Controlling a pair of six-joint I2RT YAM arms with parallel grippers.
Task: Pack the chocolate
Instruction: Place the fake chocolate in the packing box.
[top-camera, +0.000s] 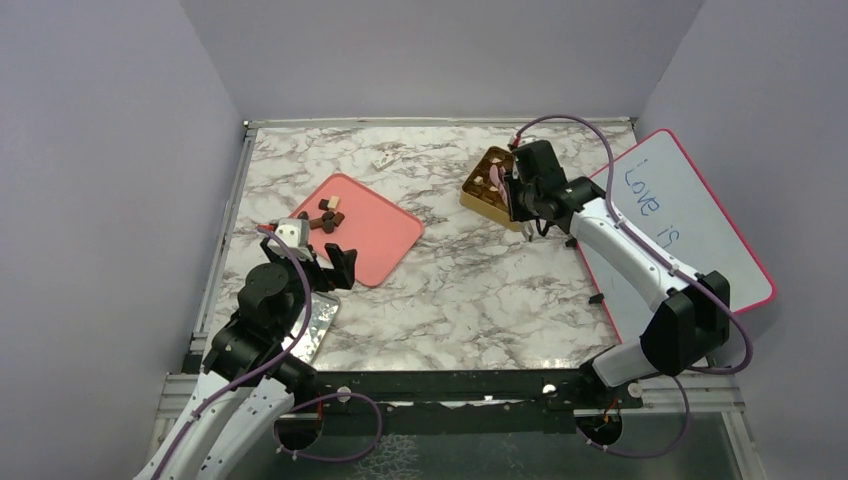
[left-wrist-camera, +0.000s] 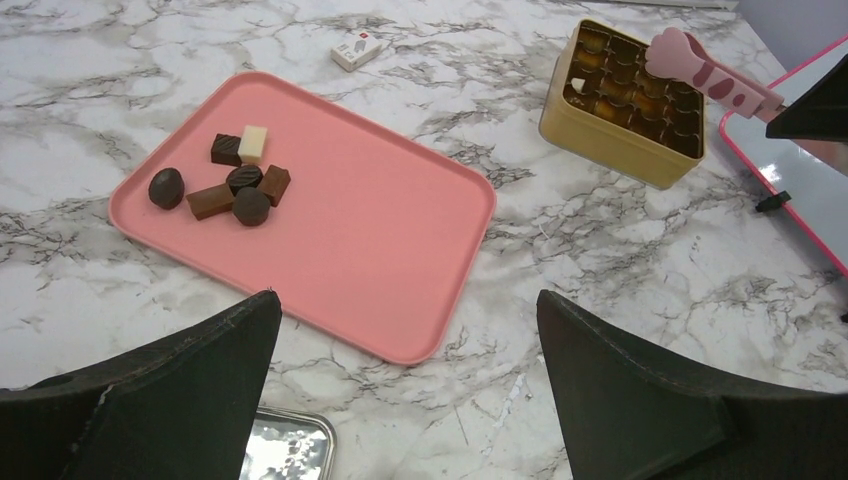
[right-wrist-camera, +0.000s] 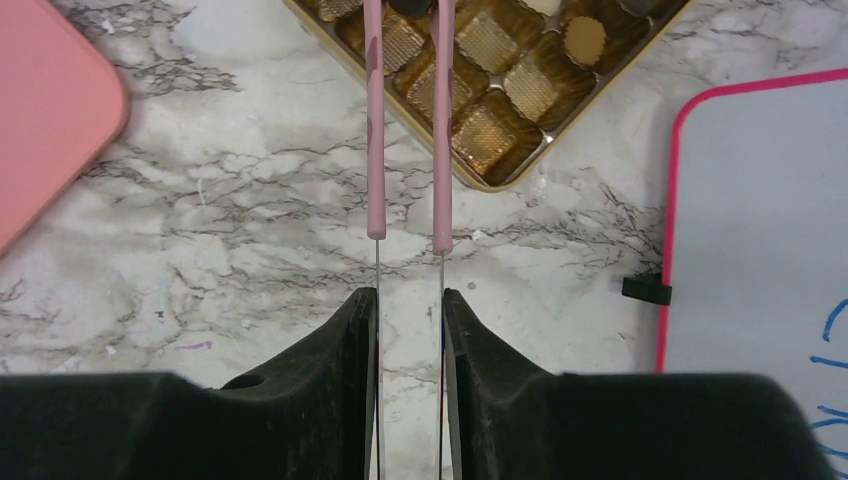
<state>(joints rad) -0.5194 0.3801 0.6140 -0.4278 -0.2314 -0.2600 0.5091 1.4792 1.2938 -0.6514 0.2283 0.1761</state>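
Seven bite-sized chocolate pieces (left-wrist-camera: 243, 180) cluster at the upper left of a pink tray (left-wrist-camera: 400, 230) on the marble table (left-wrist-camera: 620, 260). Six are dark or mid-brown, in oval, round, square and bar shapes, and one is a cream block; several are touching. The left gripper (left-wrist-camera: 405, 300) hovers at the tray's lower edge in the left wrist view, jaws spread wide and empty. At upper right, the right gripper (right-wrist-camera: 410, 340) is clamped on pink tweezers (right-wrist-camera: 375, 120) that reach over a gridded gold box (left-wrist-camera: 610, 150), just beside a pink-framed whiteboard (top-camera: 690, 220).
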